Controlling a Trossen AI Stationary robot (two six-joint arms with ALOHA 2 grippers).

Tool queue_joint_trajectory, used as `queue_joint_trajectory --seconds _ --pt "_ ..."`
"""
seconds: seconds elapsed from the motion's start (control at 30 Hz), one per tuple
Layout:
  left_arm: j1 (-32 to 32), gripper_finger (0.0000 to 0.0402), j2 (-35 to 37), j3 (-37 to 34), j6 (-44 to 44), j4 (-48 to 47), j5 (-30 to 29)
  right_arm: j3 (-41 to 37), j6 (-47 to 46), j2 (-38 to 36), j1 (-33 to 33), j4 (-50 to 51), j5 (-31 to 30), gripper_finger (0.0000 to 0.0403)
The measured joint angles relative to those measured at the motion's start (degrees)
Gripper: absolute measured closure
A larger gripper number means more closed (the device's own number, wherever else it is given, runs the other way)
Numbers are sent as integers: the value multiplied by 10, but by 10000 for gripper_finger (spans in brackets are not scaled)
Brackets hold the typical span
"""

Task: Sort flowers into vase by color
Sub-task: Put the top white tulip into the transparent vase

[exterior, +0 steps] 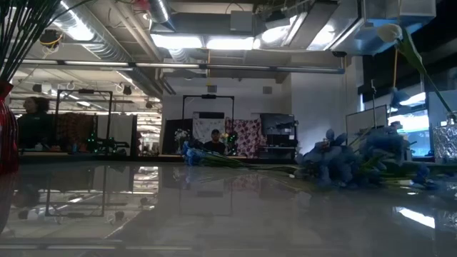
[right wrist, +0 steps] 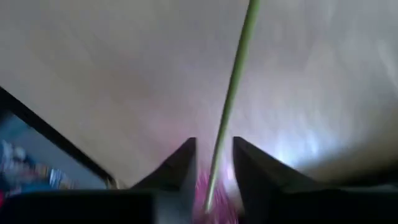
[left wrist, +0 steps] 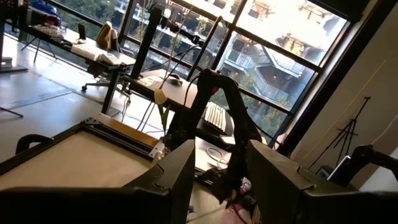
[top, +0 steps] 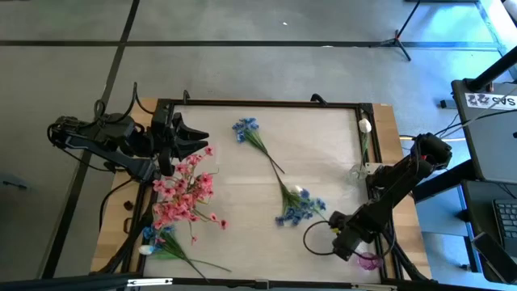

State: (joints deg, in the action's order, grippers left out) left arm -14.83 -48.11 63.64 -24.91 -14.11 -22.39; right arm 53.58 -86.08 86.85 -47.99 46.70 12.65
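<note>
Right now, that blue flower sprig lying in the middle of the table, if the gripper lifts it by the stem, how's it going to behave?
The blue flower sprig would probably droop at the bloom end, since its stem looks thin and the cluster is bulky. It seems light, so it may swing. Pushed, it would likely slide or pivot on the glossy table rather than roll.

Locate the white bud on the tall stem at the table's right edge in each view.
High: white bud at the table's right edge, far end.
Low: top right, above the blue flowers.
Left wrist: centre-left, beside the right arm.
Right wrist: not in it.
Landmark: the right arm, next to the bud's stem in the high and left wrist views.
</note>
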Motion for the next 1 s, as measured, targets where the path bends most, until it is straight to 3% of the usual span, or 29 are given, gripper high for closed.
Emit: queue_joint_trajectory --seconds 0.13,0.33,0.63,1.0 --pt "0 261 2 0 0 0 0 27 30 -5 17 0 -133 236" --pt "0 261 9 0 0 0 5 5 97 -3 88 -8 -206 224" --pt "0 261 18 0 -4 0 11 -63 190 -3 217 -133 -180 275" --pt "0 260 18 0 0 0 11 -114 231 -3 249 -216 -148 293"
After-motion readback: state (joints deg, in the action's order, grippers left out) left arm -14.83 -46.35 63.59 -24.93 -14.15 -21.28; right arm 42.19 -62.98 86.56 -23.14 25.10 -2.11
